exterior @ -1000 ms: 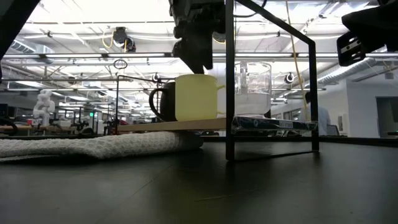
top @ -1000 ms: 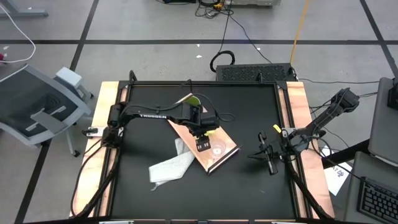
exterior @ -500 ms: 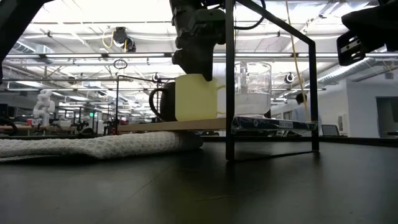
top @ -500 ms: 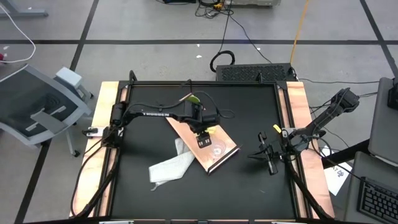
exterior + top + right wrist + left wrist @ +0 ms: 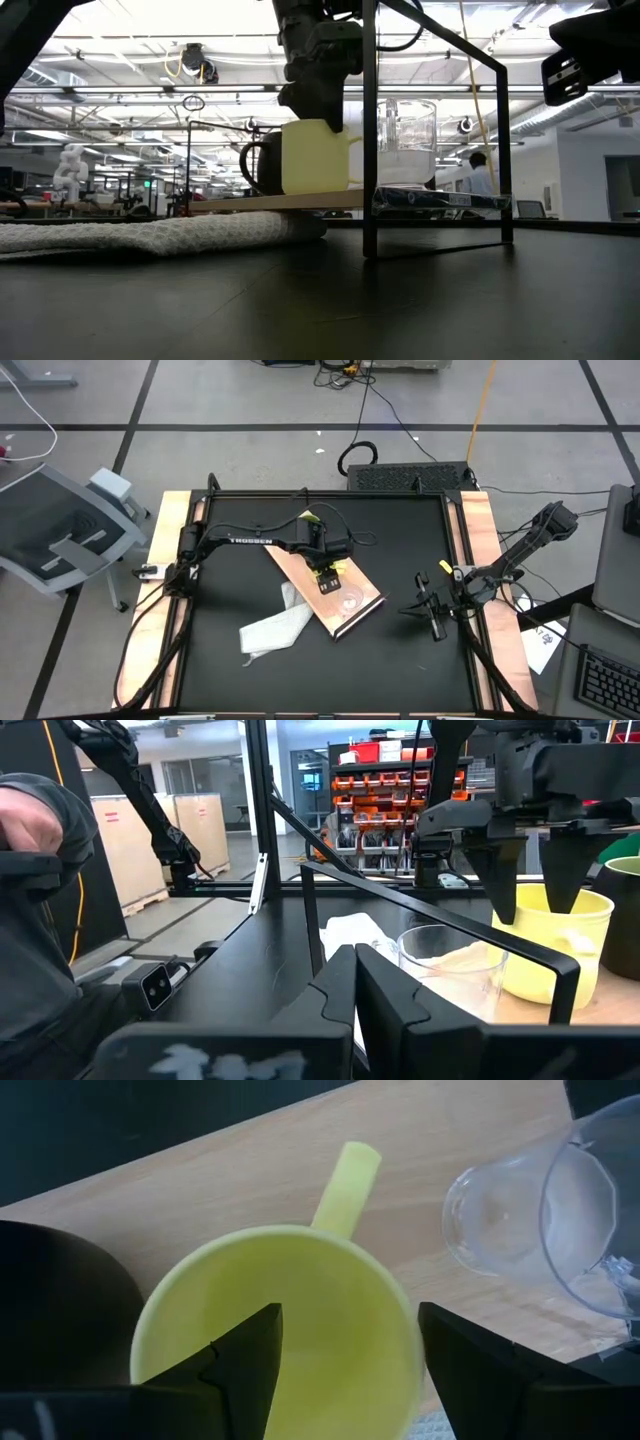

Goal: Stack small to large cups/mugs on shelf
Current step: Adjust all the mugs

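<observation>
On the light-wood shelf board (image 5: 335,622) stand three vessels in a row: the dark olive mug (image 5: 262,165), the yellow mug (image 5: 330,1320) and the clear plastic cup (image 5: 530,1230), each on its base. My left gripper (image 5: 350,1360) is open and points down at the yellow mug's rim. One finger (image 5: 245,1355) is over the mug's inside, the other (image 5: 470,1370) outside its wall, on the side toward the cup. My right gripper (image 5: 432,615) waits shut at the table's right side.
A white cloth (image 5: 275,625) lies on the black tabletop by the board's left long edge. A black frame post (image 5: 369,130) stands in front of the cup in the low view. A person (image 5: 482,180) moves in the room far behind.
My left gripper has shifted a little toward the table's far edge and sunk onto the yellow mug's rim, staying open. The mugs, the cup and the board have kept still.
</observation>
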You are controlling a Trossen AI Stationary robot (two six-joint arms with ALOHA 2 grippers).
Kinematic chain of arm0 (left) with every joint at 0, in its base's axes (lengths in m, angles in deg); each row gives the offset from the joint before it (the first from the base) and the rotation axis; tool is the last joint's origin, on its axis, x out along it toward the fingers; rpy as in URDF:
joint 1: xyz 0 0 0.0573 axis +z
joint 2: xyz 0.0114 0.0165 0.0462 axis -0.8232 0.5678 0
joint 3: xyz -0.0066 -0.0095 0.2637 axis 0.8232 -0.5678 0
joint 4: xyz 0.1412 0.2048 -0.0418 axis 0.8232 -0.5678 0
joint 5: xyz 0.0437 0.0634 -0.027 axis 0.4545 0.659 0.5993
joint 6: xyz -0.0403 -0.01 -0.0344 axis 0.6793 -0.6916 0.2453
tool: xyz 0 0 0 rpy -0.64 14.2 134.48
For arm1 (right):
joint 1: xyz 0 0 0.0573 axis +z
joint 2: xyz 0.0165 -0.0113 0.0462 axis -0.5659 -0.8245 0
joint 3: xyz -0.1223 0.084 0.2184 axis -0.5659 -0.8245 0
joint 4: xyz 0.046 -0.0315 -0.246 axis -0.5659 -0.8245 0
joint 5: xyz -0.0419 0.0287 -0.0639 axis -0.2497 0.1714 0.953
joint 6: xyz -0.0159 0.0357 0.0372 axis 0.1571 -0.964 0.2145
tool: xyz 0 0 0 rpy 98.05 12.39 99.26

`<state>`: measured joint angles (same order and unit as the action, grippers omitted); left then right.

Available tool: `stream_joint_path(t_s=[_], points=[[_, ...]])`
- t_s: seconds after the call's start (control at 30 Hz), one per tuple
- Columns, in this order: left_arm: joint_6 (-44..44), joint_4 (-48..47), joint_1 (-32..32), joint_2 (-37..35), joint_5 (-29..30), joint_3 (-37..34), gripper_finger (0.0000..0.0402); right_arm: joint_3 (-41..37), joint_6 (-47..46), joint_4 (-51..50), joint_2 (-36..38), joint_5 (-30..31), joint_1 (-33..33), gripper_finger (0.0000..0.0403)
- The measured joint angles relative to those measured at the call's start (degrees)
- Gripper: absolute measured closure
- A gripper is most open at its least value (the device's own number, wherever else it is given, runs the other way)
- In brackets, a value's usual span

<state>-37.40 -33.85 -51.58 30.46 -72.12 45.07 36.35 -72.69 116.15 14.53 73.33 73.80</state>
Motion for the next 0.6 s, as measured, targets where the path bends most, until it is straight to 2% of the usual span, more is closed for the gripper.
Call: stream_joint_path(t_s=[0.33,0.43,0.6], points=[[-1.2,0.6,-0.1,0.0,-1.1,0.0,0.0172,0.0,0.0,0.0,0.0,0.0,0.0,0.0403],[-1.3,0.6,0.0,0.0,-1.1,0.0,0.0198,0.0,0.0,0.0,0.0,0.0,0.0,0.0403],[-2.5,0.6,0.0,0.0,-1.1,0.0,0.0269,0.0,0.0,0.0,0.0,0.0,0.0,0.0403]])
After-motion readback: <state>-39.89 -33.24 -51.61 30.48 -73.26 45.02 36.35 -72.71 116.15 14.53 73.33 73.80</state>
